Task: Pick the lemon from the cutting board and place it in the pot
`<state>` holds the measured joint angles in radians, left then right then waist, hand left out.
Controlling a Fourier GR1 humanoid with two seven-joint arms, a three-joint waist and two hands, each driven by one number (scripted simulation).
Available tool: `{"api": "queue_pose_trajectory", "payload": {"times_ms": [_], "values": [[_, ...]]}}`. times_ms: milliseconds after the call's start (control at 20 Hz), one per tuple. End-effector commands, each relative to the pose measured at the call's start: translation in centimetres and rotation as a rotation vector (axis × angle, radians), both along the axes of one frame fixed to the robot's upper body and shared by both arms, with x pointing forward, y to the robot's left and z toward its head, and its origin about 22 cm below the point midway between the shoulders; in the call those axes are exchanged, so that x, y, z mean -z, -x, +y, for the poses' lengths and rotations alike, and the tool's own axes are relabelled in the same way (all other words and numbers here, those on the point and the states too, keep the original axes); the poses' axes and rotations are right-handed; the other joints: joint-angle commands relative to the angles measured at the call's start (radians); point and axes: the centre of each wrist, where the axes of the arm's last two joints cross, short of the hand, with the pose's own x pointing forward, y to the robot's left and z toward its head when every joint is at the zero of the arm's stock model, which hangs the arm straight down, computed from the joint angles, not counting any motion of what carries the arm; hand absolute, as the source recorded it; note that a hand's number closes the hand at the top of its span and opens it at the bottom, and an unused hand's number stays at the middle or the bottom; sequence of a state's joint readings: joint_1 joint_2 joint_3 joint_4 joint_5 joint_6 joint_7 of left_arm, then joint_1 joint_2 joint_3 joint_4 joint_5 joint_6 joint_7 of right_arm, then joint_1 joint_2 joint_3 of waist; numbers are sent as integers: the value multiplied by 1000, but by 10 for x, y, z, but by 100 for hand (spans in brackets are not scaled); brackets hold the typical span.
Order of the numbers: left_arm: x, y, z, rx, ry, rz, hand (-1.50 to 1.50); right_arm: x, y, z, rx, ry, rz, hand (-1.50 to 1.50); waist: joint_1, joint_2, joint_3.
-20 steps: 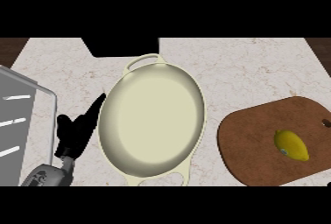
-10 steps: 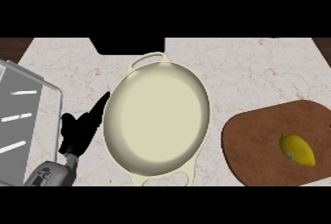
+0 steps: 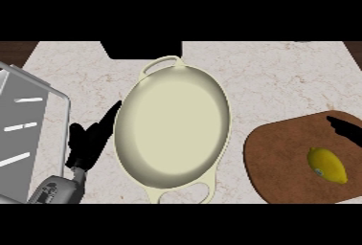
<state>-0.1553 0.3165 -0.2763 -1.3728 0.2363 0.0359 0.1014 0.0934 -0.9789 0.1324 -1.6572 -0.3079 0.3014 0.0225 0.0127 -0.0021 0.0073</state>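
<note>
A grey metal tray lies on the marbled counter.

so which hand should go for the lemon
Right. Its black fingers already show over the cutting board, just above the lemon. The left hand rests open on the pot's far side, away from the board.

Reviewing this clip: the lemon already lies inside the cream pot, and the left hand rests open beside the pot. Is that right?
Not quite. In the head view the lemon lies on the cutting board, right of the pot, which holds nothing. The rest stands: the left hand rests open beside the pot's left rim.
</note>
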Motion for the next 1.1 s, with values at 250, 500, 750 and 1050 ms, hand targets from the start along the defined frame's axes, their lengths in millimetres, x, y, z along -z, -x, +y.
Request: {"api": "queue_pose_trajectory", "payload": {"times_ms": [250,500,750,1050], "values": [[11,6,-6,-13,0,69,0,47,9,-37,31,-1,-74,-150,-19,1,-7],[27,12,0,-12,-21,56,0,42,1,-67,-10,-122,-36,-150,-17,3,-7],[15,12,4,-6,-1,71,0,63,-8,-59,-16,-283,-6,-150,-13,2,-7],[24,24,3,-8,-20,71,0,93,-29,-43,8,-411,49,-150,-6,3,-7]]}}
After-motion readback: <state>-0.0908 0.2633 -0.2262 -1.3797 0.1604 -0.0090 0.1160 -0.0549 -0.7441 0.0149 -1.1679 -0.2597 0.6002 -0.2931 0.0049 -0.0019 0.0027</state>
